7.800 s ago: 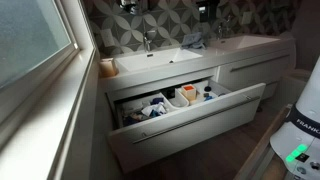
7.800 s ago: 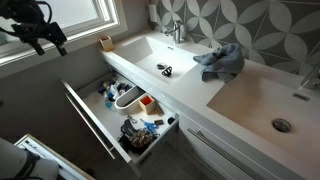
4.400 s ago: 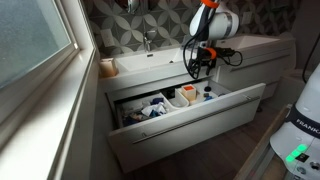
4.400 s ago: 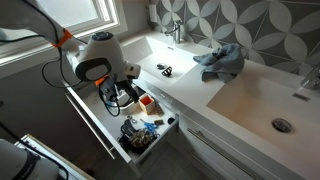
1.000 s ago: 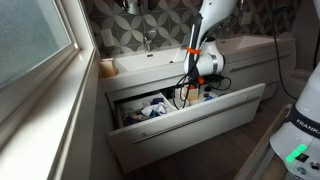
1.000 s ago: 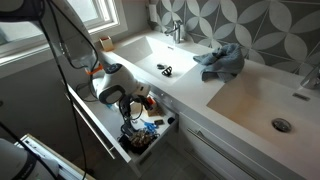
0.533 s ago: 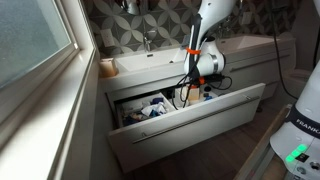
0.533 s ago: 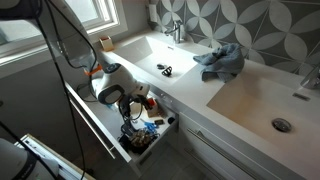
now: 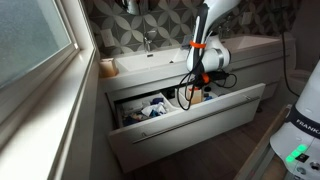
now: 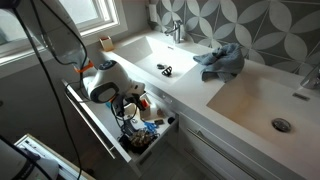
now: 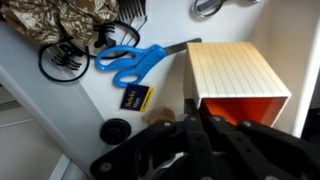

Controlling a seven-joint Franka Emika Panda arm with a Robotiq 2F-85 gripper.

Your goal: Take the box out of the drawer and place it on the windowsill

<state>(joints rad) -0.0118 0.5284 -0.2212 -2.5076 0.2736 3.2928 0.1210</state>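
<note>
Hand (image 11: 192, 135) is down in the open drawer (image 9: 190, 128). Box (image 11: 235, 70), ribbed white side and orange inside, lies in there just right of the blue scissors (image 11: 130, 62). Fingers look close together by its left edge, but can't tell if they're pinching it. Tip: confirm a square, firm hold, lift straight up, clear the drawer front & counter (image 9: 250, 45), then swing left to the windowsill (image 9: 55, 118).

Lettering, exterior view: the white robot base (image 9: 303, 122) at the picture's edge carried white capitals on a dark band reading "FRANK", cut off by the border. Wrist view: the small black-and-yellow card (image 11: 135, 97) beside the blue scissors (image 11: 130, 62) bore print too small to read.
</note>
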